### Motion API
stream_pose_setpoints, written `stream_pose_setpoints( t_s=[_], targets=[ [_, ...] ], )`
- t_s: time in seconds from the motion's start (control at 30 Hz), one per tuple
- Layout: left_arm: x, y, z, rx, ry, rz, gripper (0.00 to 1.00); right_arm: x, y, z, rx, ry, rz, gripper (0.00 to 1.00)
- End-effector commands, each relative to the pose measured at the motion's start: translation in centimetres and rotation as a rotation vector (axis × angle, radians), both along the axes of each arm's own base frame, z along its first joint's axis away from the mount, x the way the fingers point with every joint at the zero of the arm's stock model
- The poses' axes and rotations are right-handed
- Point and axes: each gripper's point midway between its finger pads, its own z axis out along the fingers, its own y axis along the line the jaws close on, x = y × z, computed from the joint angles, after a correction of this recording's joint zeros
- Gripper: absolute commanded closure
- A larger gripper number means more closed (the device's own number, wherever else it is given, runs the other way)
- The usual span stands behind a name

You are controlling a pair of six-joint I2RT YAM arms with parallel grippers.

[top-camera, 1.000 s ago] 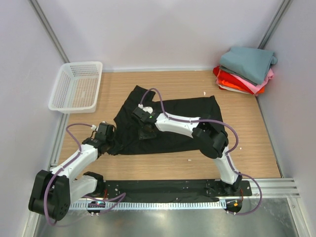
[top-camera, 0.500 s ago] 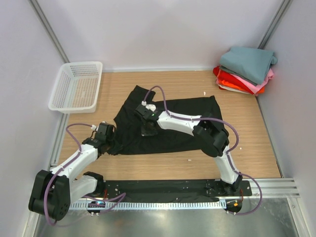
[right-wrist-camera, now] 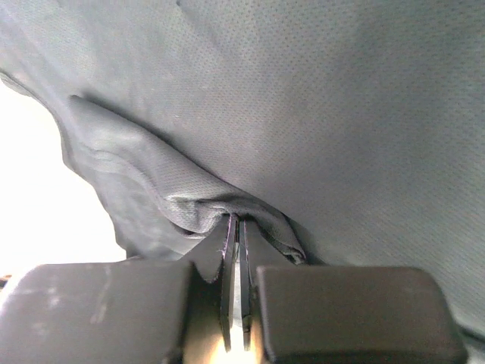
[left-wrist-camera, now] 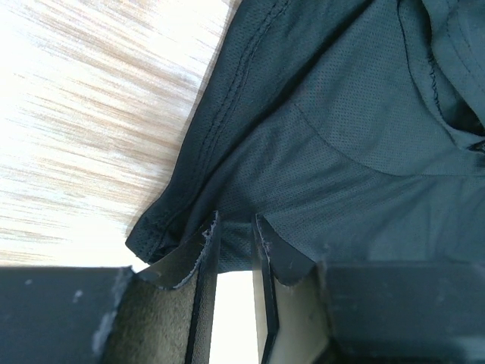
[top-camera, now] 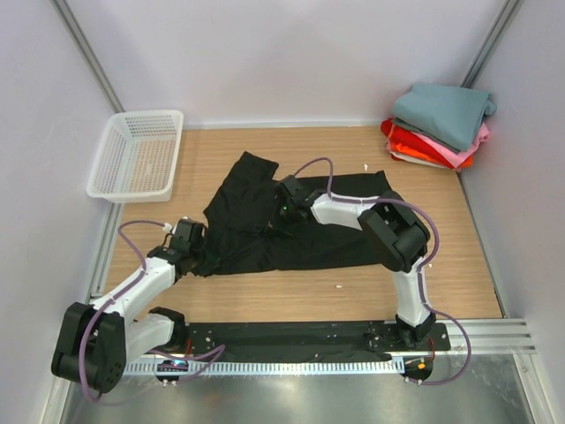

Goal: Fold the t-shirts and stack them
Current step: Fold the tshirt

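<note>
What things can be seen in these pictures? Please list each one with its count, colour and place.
black shirt: one, black, lying crumpled on the middle of the table
folded shirts: four colours show, teal-grey on top, then pink, red-orange, white; stacked in the far right corner
basket: one, white mesh, far left corner
table: one, light wood, under everything
left arm: one, white and black; jaws part open over the black shirt's near left edge
right arm: one, white and black; jaws shut on a fold of the black shirt near its middle
</note>
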Motion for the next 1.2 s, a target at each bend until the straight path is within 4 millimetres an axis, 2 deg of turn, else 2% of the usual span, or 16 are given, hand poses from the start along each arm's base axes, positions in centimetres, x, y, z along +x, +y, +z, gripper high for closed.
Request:
stream_pose_setpoints(
  t_s=[0.0, 0.17, 0.27, 0.3, 0.43, 0.53, 0.57, 0.6, 0.67, 0.77, 0.87, 0.97, 1.07, 1.1, 1.13, 1.17],
  targets=[
    [-0.7, 0.9, -1.0, 0.048, 0.042, 0.017, 0.76, 0.7, 1.6, 2.2, 0.162, 0.017, -0.023, 0.99],
    [-0.8, 1.0, -1.1, 0.055, 0.049, 0.019, 0.76, 1.7, 2.2, 3.3, 0.338, 0.077, -0.097, 0.97],
    [-0.8, 1.1, -1.1, 0.056, 0.050, 0.023, 0.77, 1.7, 1.1, 2.7, 0.413, 0.142, -0.168, 0.96],
    [-0.8, 1.0, -1.1, 0.056, 0.050, 0.023, 0.77, 2.4, 1.2, 3.4, 0.460, 0.124, -0.177, 0.95],
    [-0.8, 1.1, -1.1, 0.059, 0.052, 0.026, 0.77, 3.3, 0.4, 3.3, 0.558, 0.173, -0.239, 0.89],
    [-0.8, 1.1, -1.1, 0.059, 0.050, 0.028, 0.77, 3.4, 1.1, 4.2, 0.666, 0.210, -0.247, 0.77],
    [-0.9, 1.1, -1.2, 0.061, 0.054, 0.025, 0.77, 3.2, 1.2, 3.5, 0.676, 0.233, -0.247, 0.70],
    [-0.9, 1.2, -1.2, 0.062, 0.054, 0.029, 0.77, 3.5, 1.4, 4.3, 0.717, 0.234, -0.255, 0.55],
    [-0.8, 1.2, -1.1, 0.062, 0.052, 0.031, 0.77, 3.6, 1.5, 4.5, 0.746, 0.248, -0.271, 0.37],
    [-0.8, 1.2, -1.2, 0.063, 0.054, 0.033, 0.77, 3.8, 1.5, 4.8, 0.781, 0.262, -0.295, 0.28],
    [-0.8, 1.3, -1.2, 0.065, 0.053, 0.036, 0.77, 4.6, 1.0, 5.9, 0.843, 0.243, -0.335, 0.28],
    [-0.8, 1.3, -1.1, 0.065, 0.051, 0.036, 0.77, 5.3, 0.7, 7.6, 0.788, 0.139, -0.306, 0.27],
    [-0.9, 1.3, -1.1, 0.065, 0.049, 0.038, 0.78, 5.7, -0.9, 8.5, 0.563, 0.003, -0.286, 0.25],
    [-0.8, 1.3, -1.0, 0.065, 0.043, 0.039, 0.78, 5.1, -2.2, 7.4, 0.450, 0.022, -0.318, 0.25],
    [-0.9, 1.4, -1.1, 0.067, 0.047, 0.038, 0.78, 5.8, -3.4, 9.6, 0.417, -0.069, -0.343, 0.24],
    [-0.8, 1.4, -1.0, 0.067, 0.043, 0.039, 0.77, 6.0, -4.3, 10.0, 0.368, -0.123, -0.340, 0.23]
  ],
)
